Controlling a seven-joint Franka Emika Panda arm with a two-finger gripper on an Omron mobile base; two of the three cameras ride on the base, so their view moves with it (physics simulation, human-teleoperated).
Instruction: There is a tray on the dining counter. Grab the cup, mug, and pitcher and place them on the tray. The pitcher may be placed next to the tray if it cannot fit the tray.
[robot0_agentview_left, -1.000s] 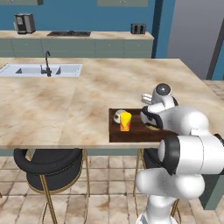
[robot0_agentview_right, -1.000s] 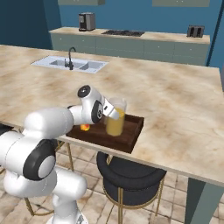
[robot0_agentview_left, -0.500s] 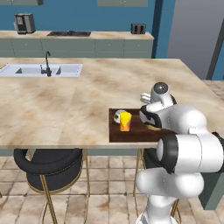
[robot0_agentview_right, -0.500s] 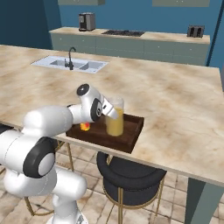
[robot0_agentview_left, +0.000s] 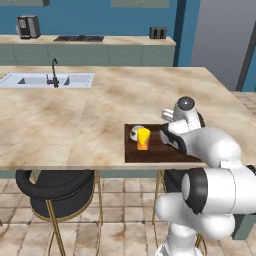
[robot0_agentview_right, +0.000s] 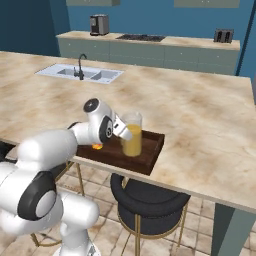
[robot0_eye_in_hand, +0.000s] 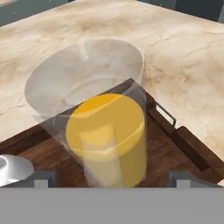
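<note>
The dark wooden tray (robot0_agentview_left: 150, 151) (robot0_agentview_right: 152, 149) (robot0_eye_in_hand: 192, 151) lies at the near edge of the dining counter (robot0_agentview_left: 75, 120) (robot0_agentview_right: 200, 115). On it stand the yellow cup (robot0_agentview_left: 143, 138), the white mug (robot0_agentview_left: 135, 132) (robot0_eye_in_hand: 11, 168) and the clear pitcher (robot0_agentview_right: 132, 134) (robot0_eye_in_hand: 107, 131), orange-yellow in its lower half and upright at the tray's right end. My gripper (robot0_agentview_right: 125, 131) (robot0_eye_in_hand: 113, 178) is level with the pitcher and open. Its fingertips (robot0_eye_in_hand: 43, 177) stand wide on either side of the glass with a gap to it.
A steel sink (robot0_agentview_left: 47, 80) (robot0_agentview_right: 80, 75) with a dark faucet is set in the counter's far left. Black stools (robot0_agentview_left: 55, 187) (robot0_agentview_right: 150, 200) stand under the near edge. A back counter with a cooktop (robot0_agentview_right: 140, 37) runs along the blue wall.
The gripper's fingers have spread apart and let go of the pitcher, which stays upright on the tray. The arm has drawn back a little.
</note>
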